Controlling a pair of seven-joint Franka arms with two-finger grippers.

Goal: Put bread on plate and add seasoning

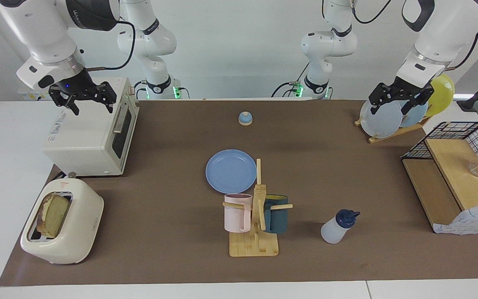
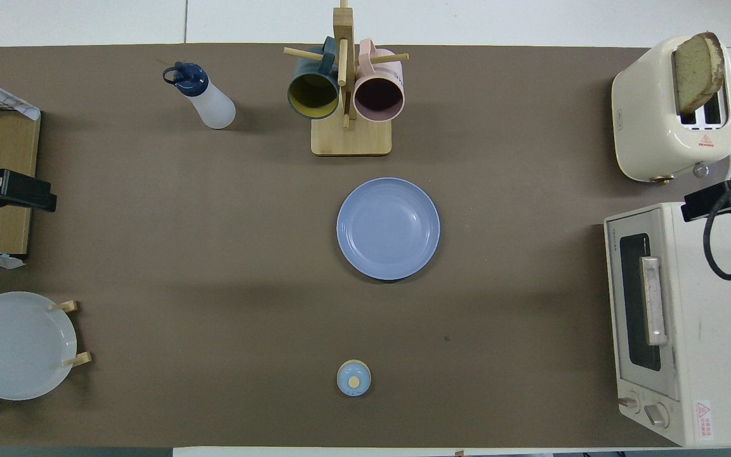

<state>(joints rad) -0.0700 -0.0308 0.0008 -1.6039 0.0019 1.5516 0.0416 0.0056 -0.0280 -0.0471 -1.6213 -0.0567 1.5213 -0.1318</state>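
Note:
The bread [image 1: 54, 214] stands upright in a slot of the cream toaster [image 1: 77, 232] at the right arm's end of the table; it also shows in the overhead view [image 2: 695, 70]. The blue plate [image 1: 230, 171] lies flat and bare mid-table [image 2: 388, 228]. The seasoning bottle [image 1: 338, 226] with its navy cap stands farther from the robots than the plate, toward the left arm's end [image 2: 204, 95]. My right gripper [image 1: 93, 107] is open, raised over the toaster oven. My left gripper [image 1: 389, 109] is open, raised near the wire-and-wood shelf. Both hold nothing.
A white toaster oven [image 1: 93, 133] stands nearer to the robots than the toaster. A wooden mug tree [image 1: 255, 216] with a pink and a dark teal mug stands beside the plate. A small blue bell [image 1: 245, 118], a plate rack [image 1: 388, 120] and a wire-and-wood shelf [image 1: 450, 178] also stand on the table.

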